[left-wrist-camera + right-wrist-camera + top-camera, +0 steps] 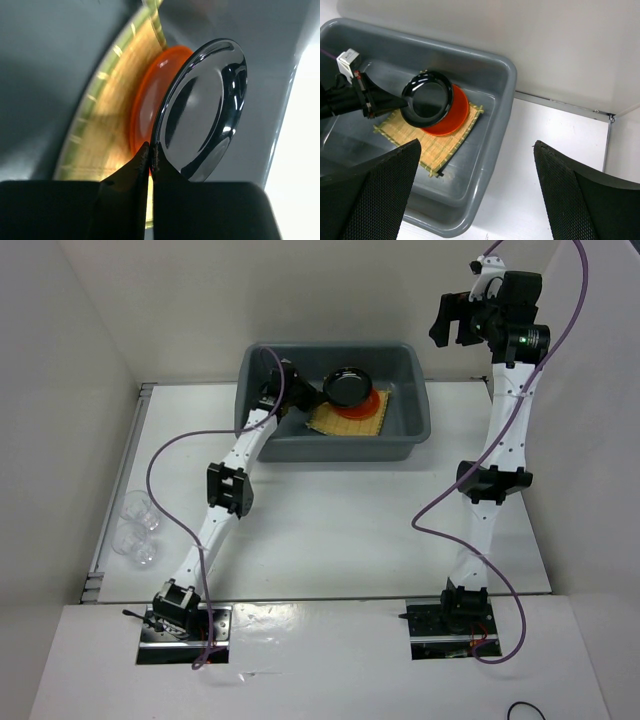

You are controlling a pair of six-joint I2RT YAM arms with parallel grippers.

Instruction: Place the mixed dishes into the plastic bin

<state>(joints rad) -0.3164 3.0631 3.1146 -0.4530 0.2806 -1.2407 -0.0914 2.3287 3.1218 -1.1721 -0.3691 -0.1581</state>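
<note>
The grey-blue plastic bin (pixel 415 420) stands at the back of the table. Inside it lies the tan woven mat (pixel 350 423) with the orange plate (pixel 372 405) on it. My left gripper (pixel 318 392) is shut on the rim of the black plate (pixel 348 387) and holds it inside the bin, over the orange plate. The left wrist view shows the fingertips (pixel 151 150) pinching the black plate (pixel 205 110) in front of the orange plate (pixel 147 107) and mat (pixel 107 115). My right gripper (pixel 462 318) is open and empty, high above the bin's right end. Clear glasses (pixel 136 528) stand at the table's left edge.
The right wrist view looks down on the bin's rim (pixel 507 85), the mat (pixel 432 145), the orange plate (pixel 457 112) and the black plate (pixel 427 97). White walls close in the table at left and back. Purple cables loop from both arms.
</note>
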